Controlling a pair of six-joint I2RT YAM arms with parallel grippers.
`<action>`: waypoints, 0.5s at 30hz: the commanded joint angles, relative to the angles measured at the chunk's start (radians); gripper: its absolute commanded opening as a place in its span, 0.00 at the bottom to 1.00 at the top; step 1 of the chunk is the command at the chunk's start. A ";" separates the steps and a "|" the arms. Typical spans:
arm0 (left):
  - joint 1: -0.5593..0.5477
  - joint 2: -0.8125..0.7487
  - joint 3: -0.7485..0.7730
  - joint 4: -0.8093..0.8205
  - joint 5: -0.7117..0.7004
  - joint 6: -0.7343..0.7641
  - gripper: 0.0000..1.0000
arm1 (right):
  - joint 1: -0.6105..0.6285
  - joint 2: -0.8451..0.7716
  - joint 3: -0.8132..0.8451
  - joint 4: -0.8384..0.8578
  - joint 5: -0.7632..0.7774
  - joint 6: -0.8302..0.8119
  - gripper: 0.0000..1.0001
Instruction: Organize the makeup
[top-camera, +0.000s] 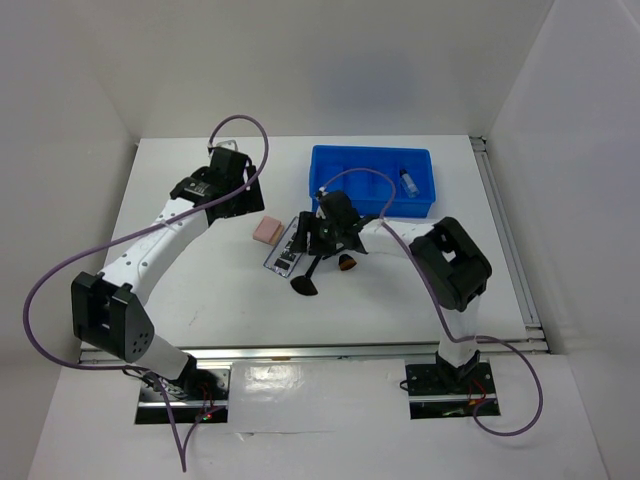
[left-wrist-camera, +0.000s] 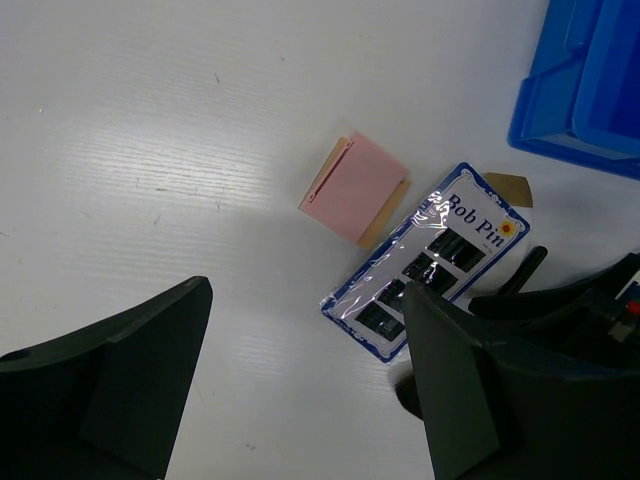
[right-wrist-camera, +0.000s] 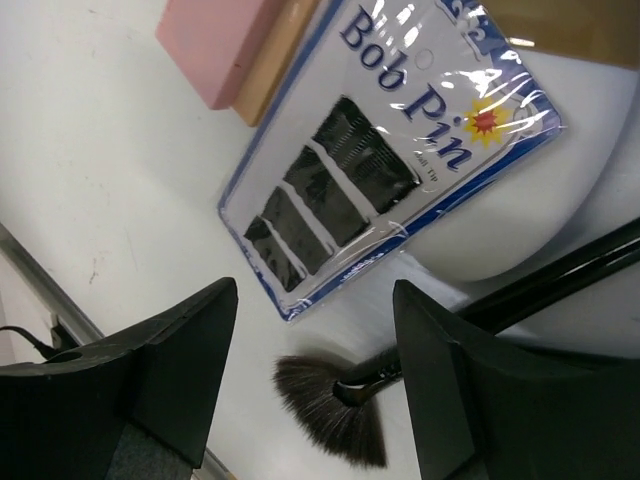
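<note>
Barely started: pink sponge (top-camera: 266, 230), bob pin card (right-wrist-camera: 380, 170), fan brush (right-wrist-camera: 335, 405) and stubby brush (top-camera: 347, 263) lie loose on the table (top-camera: 390, 300) near-left of the blue bin (top-camera: 318, 165), while left gripper (left-wrist-camera: 305, 300) and right gripper (right-wrist-camera: 312, 310) are both spread, grasping nothing.

Lab: white-walled enclosure (top-camera: 320, 70), bolted arms (top-camera: 160, 245)

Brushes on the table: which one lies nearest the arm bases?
The black fan brush, dark bristles splayed; the stubby orange-brown brush lies farther back.
</note>
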 joint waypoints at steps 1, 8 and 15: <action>0.000 -0.043 -0.007 0.024 0.013 0.001 0.91 | 0.019 0.042 0.002 0.063 -0.012 0.022 0.70; 0.000 -0.043 -0.016 0.034 0.022 0.001 0.91 | 0.019 0.071 0.011 0.099 -0.012 0.045 0.61; 0.000 -0.043 -0.007 0.034 0.022 0.010 0.91 | 0.028 0.082 -0.018 0.149 0.007 0.065 0.29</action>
